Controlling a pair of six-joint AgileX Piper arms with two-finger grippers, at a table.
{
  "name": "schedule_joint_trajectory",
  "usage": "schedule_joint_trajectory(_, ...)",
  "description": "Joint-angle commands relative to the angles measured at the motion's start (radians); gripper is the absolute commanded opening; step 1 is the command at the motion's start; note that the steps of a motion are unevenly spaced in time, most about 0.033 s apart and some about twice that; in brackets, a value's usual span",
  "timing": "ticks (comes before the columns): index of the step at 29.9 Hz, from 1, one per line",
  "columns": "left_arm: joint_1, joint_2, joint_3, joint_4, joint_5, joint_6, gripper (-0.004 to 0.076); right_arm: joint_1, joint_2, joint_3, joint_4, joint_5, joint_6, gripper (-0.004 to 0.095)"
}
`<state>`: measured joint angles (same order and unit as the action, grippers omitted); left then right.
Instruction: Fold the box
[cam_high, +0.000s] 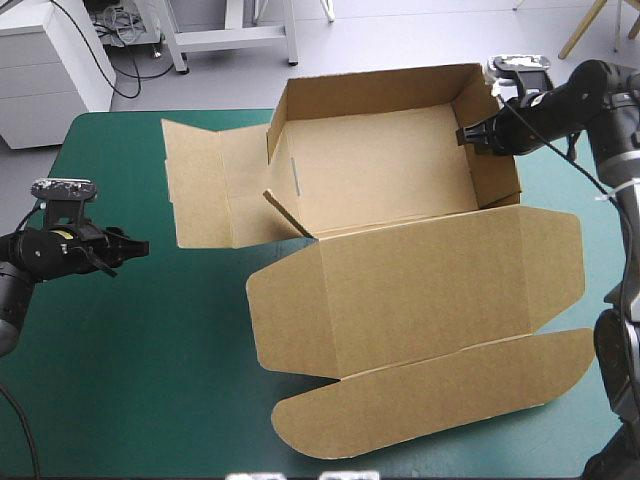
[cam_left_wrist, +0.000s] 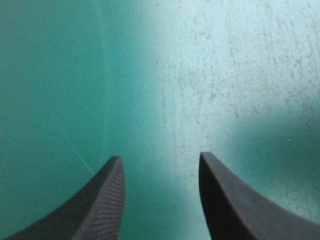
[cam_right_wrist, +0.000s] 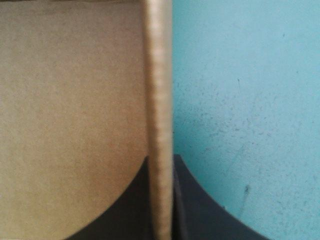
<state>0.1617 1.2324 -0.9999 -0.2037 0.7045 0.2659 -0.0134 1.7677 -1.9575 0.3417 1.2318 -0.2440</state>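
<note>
The brown box (cam_high: 400, 200) stands in the middle of the table as an open tray. Its far and right walls are raised, and its lid (cam_high: 420, 290) lies flat toward the near edge. A left flap (cam_high: 215, 185) lies flat on the teal-green cover. My right gripper (cam_high: 470, 136) is at the top of the tray's right wall, shut on it. In the right wrist view the wall's edge (cam_right_wrist: 160, 125) runs between the black fingers (cam_right_wrist: 192, 200). My left gripper (cam_high: 135, 250) hovers open over bare cover at the table's left, apart from the box. Its fingers (cam_left_wrist: 105, 200) hold nothing.
A small inner tab (cam_high: 285, 210) stands up at the tray's near-left corner. The lid's rounded front flap (cam_high: 440, 395) reaches close to the table's near edge. Bare teal-green cover (cam_high: 130, 350) lies at the near left.
</note>
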Motion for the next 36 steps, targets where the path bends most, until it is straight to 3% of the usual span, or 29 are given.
schedule_joint_trajectory(1,0.0,-0.011,-0.025,-0.073,-0.046,-0.007,0.0328,-0.031,-0.097,-0.027,0.087,-0.029,-0.016,-0.0019)
schedule_joint_trajectory(4,0.0,0.014,-0.025,-0.188,-0.023,0.044,0.0328,-0.035,-0.118,-0.027,0.094,-0.029,-0.027,-0.0019)
schedule_joint_trajectory(17,0.0,0.129,-0.025,-1.034,0.223,0.583,0.0328,-0.035,-0.125,-0.027,0.166,-0.029,-0.068,-0.0019)
schedule_joint_trajectory(27,0.0,0.13,-0.027,-1.378,0.407,0.717,0.0328,-0.033,-0.094,-0.027,0.198,-0.029,-0.061,-0.0019)
schedule_joint_trajectory(36,-0.067,0.13,-0.095,-1.428,0.475,0.699,0.033,-0.033,-0.062,-0.027,0.198,-0.029,-0.061,-0.0019)
